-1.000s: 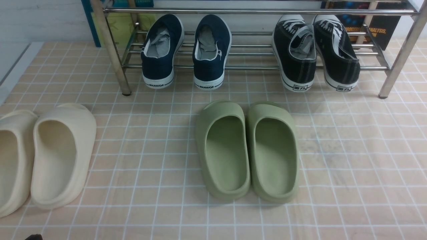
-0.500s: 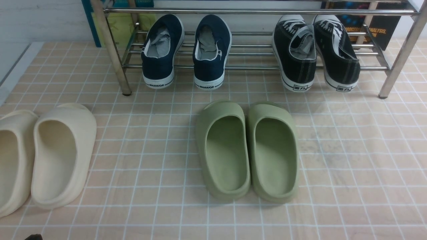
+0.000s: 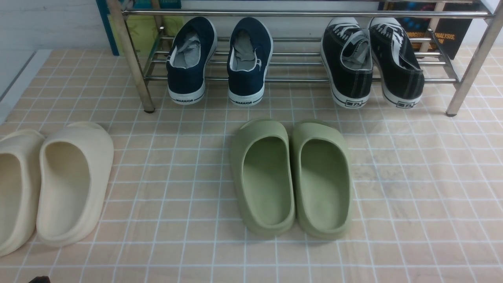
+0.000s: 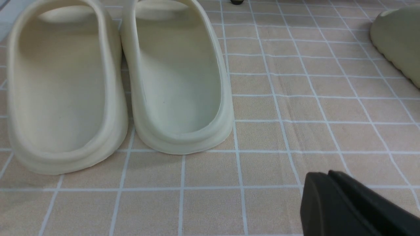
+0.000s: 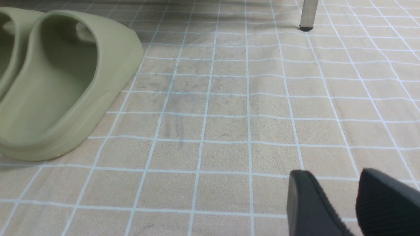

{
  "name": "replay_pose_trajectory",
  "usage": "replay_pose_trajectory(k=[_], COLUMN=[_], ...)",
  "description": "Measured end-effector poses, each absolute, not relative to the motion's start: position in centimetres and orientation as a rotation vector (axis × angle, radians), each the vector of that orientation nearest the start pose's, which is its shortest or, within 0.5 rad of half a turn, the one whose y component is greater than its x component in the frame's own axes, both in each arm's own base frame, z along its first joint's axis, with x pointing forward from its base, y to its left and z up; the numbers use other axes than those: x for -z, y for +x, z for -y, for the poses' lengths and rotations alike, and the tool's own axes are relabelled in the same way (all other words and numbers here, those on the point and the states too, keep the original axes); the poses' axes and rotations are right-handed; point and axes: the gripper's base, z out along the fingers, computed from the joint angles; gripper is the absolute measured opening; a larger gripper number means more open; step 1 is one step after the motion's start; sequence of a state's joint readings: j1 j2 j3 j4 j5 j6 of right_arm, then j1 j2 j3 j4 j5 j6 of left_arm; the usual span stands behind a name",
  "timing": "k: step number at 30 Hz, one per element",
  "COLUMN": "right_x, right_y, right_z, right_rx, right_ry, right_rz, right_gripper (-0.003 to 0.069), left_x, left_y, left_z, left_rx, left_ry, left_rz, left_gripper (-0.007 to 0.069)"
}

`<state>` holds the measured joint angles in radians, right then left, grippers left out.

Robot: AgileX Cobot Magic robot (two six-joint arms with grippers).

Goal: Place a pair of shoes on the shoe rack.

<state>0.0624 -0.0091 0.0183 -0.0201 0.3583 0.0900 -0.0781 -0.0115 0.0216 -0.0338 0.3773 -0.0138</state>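
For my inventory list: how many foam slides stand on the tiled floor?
4. Two olive-green slides lie side by side in the middle; two cream slides lie at the left, one cut by the frame edge.

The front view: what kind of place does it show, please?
Probably a staged home entryway or shoe corner. A chrome shoe rack stands at the back with the navy shoes and black sneakers leaning on it, and green slides lie on the tile-pattern floor.
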Motion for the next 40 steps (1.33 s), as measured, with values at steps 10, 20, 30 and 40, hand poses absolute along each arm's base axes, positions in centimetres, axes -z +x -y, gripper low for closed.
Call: replay_pose_trajectory(k=[10,20,30,40], right_x=[-17.53,-17.53,-17.53,-17.53], right_y=[5.29,5.29,5.29,5.29], right_z=[-0.27,-0.27,-0.27,-0.27], right_rx=[-0.087,-0.087,-0.087,-0.087], right_ry=[0.013,0.013,0.013,0.013], right_rz=[-1.852,-1.852,-1.852,-1.852], right_gripper=[0.0240,0.0240,0.0240,0.0240], left_x=[-17.26,-17.26,-17.26,-17.26], left_y=[5.21,5.21,5.21,5.21], left_z=[0.52,0.52,0.52,0.52], left_rx=[0.097,0.097,0.097,0.097], left_ry=[0.039,0.039,0.039,0.039], left_rz=[-1.871,-1.871,-1.871,-1.871], left_gripper=[0.0041,0.0041,0.0044,0.0054])
